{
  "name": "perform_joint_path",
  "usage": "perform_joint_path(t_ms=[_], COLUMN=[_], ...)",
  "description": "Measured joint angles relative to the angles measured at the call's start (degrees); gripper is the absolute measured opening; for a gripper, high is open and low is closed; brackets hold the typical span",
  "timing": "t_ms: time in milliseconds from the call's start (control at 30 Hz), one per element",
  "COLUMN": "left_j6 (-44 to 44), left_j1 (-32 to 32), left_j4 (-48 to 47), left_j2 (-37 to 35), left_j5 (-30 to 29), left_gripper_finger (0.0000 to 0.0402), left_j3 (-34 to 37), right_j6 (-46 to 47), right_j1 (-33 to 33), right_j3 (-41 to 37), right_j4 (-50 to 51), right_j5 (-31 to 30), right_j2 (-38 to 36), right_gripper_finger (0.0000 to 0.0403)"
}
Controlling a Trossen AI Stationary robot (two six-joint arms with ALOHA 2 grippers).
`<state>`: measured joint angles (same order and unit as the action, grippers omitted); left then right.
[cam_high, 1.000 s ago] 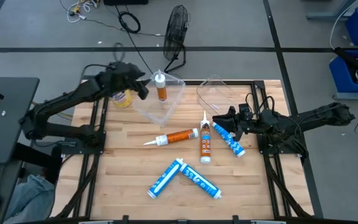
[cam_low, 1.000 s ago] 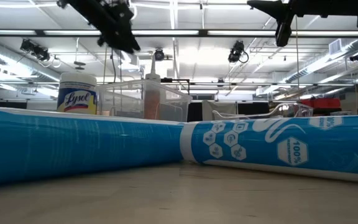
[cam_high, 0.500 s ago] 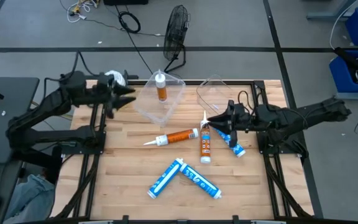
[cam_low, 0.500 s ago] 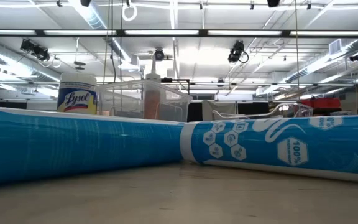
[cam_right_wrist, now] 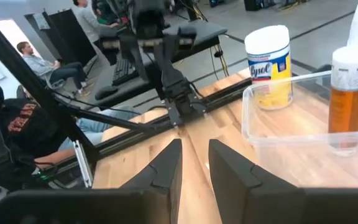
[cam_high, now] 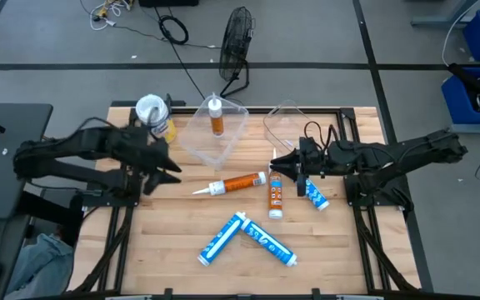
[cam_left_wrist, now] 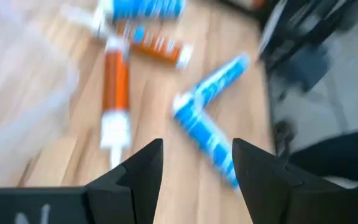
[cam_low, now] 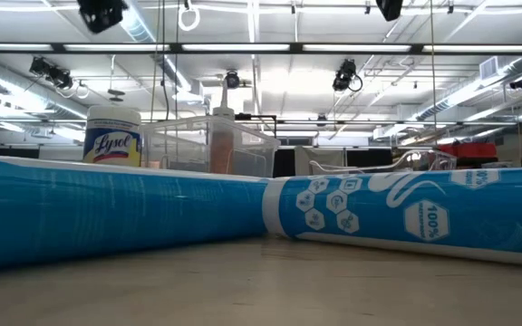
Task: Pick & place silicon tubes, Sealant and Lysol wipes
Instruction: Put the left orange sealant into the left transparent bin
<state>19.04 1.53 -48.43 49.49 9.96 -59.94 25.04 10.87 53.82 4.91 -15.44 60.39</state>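
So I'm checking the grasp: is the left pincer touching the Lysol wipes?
Apart. The high view shows the left pincer over bare wood, clear of the Lysol wipes.

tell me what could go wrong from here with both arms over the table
1. The left gripper hangs open and empty beside the clear bin. A low swing toward the orange tube might clip the bin wall and shift the upright orange tube inside it.

2. The right gripper is open directly over the tip of another orange tube, with a blue-white tube close under its arm. Descending could nudge either one.
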Motion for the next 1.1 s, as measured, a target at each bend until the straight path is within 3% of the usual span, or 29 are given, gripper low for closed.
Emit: perform_joint_path(t_ms=[233,367,467,600,800,1100], left_j6=[0.03,0.19,3.32,13.69,22.63,29.05], left_j1=[-4.65,-9.01,-13.20,-19.83,-27.11,-25.98], left_j4=[-2.05,0.25,6.64,12.85,29.47,30.29], left_j2=[8.97,12.30,11.80,8.16,4.05,10.96], left_j5=[-3.30,-11.40,-16.22,-23.22,-40.77,-42.39], left_gripper_finger=[0.0234,0.0237,0.0223,0.0198,0.0180,0.0223], left_j3=[0.04,1.72,7.12,15.91,24.92,27.66], right_j6=[3.08,6.05,9.40,11.00,6.93,-0.24], right_j1=[0.07,0.11,0.31,1.66,2.50,2.47], right_j3=[0.00,0.00,-0.02,-0.02,-0.02,-0.02], right_j4=[-0.03,0.78,3.83,7.03,7.97,12.68], right_j5=[-0.04,-0.04,-0.04,-0.13,-0.04,-0.02], right_j2=[0.16,0.16,0.16,0.16,0.16,0.27], right_gripper_finger=[0.0084,0.0084,0.0084,0.0084,0.0084,0.0084])
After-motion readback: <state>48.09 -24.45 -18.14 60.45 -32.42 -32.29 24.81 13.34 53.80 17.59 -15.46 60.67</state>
